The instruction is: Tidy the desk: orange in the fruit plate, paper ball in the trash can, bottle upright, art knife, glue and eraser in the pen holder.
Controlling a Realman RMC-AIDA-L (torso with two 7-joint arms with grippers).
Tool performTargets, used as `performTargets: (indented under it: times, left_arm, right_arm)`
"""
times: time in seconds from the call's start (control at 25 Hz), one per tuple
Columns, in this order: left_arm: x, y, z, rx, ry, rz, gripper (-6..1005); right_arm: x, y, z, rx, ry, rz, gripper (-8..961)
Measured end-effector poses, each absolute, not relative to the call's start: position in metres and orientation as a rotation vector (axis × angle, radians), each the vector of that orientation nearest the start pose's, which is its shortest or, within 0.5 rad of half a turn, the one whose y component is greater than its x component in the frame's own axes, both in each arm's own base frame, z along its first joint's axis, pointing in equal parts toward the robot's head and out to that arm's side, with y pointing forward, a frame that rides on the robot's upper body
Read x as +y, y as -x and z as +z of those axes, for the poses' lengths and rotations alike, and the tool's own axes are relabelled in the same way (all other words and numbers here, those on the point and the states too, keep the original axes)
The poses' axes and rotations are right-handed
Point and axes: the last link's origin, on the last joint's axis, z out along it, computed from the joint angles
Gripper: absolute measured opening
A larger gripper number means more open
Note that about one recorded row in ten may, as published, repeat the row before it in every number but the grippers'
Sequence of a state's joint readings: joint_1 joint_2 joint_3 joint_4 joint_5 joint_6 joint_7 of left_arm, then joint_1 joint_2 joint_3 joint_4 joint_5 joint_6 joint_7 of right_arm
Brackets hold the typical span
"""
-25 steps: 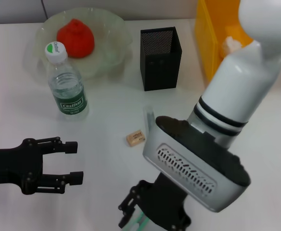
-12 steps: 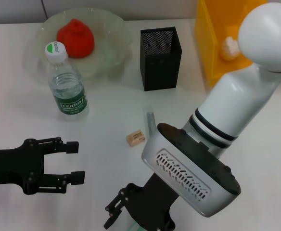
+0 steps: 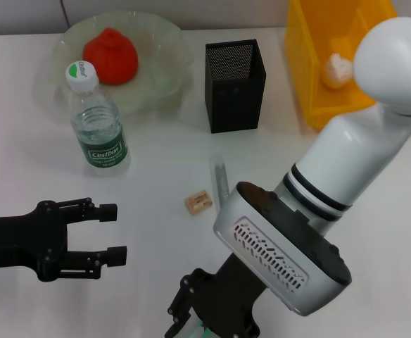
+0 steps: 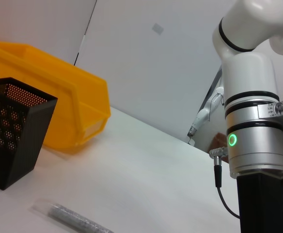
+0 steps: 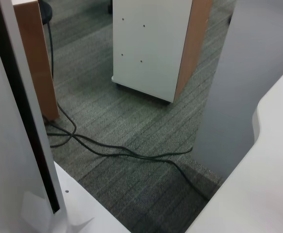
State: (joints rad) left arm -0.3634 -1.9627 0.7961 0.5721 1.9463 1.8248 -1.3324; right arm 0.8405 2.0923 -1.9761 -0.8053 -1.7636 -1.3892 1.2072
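The orange lies in the fruit plate at the back left. In front of the plate the bottle stands upright. The pen holder is at the back centre, and the trash can at the back right holds the paper ball. The eraser and the slim clear art knife lie mid-desk; the left wrist view also shows the art knife. My left gripper hovers open at the front left. At the bottom edge my right gripper is closing on a pale green-white thing, apparently the glue.
My right arm's big silver-and-white forearm reaches across the front right of the desk and hides it. The left wrist view shows the pen holder, the trash can and the right arm. The right wrist view shows the floor with cables, a white cabinet and white desk panels.
The right arm swung; its gripper slid left, then slightly back right, the pale thing staying in place. More of the art knife now shows. The left gripper barely shifted.
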Motion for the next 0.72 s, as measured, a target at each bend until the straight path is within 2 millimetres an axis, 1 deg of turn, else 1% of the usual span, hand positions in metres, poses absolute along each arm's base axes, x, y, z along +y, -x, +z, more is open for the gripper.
performTargets:
  times: [0.12,0.72]
  left_arm:
    - [0.2524,0.3054,0.0228,-0.747,2.898,-0.795,846]
    - [0.2535,0.3035,0.0215,-0.754,2.885,-0.815,845]
  right_arm:
    - [0.2691,-0.132,-0.141,-1.078,3.431,-0.011,479]
    - [0.2729,-0.1401,-0.1454,-1.044,3.407,-0.007,411]
